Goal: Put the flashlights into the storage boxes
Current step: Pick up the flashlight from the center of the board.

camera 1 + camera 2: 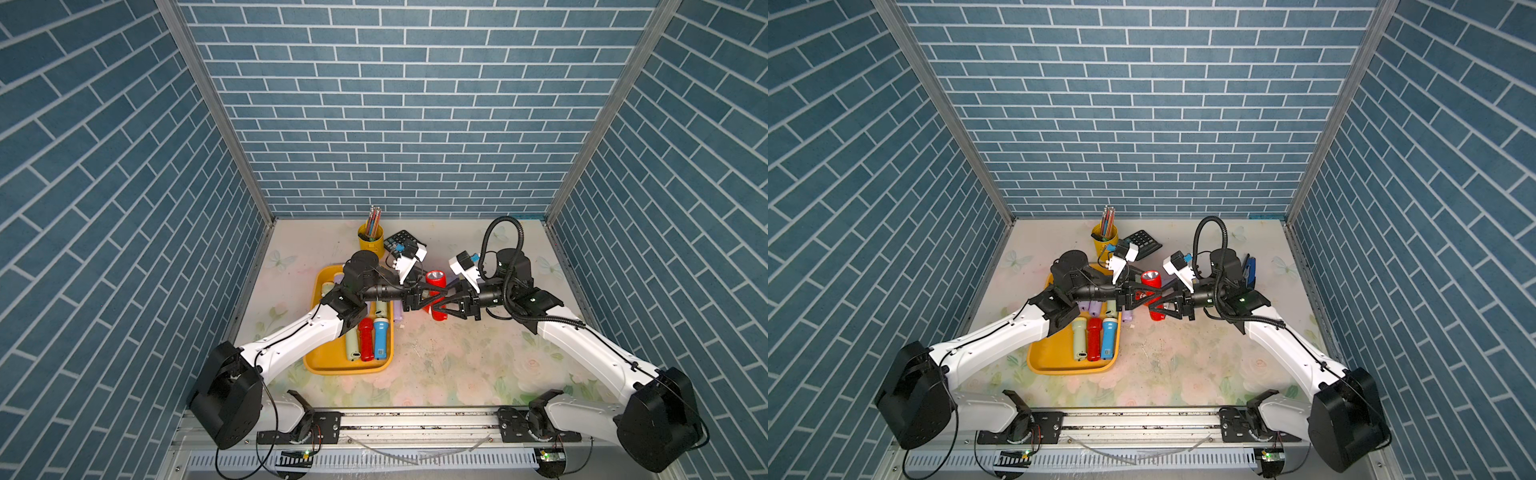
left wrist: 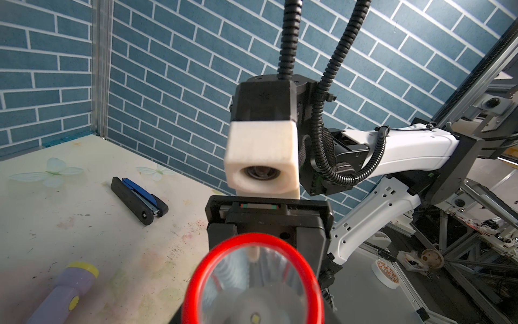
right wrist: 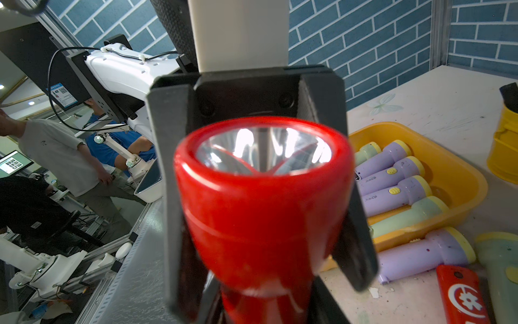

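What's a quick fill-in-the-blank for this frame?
1. The right tool is shut on the raised flashlight, coloured ___.
2. In the tray, a red flashlight lies between a pale green flashlight and a third flashlight, coloured ___.
3. The pencils stand in a cup coloured ___.
Missing: red; blue; yellow.

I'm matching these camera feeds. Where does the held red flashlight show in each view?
In a top view: red flashlight just below centre, slightly right.
In a top view: just below centre.
Left wrist: bottom centre, lens toward the camera.
Right wrist: fills the centre.
Shared landmark: blue brick wall.
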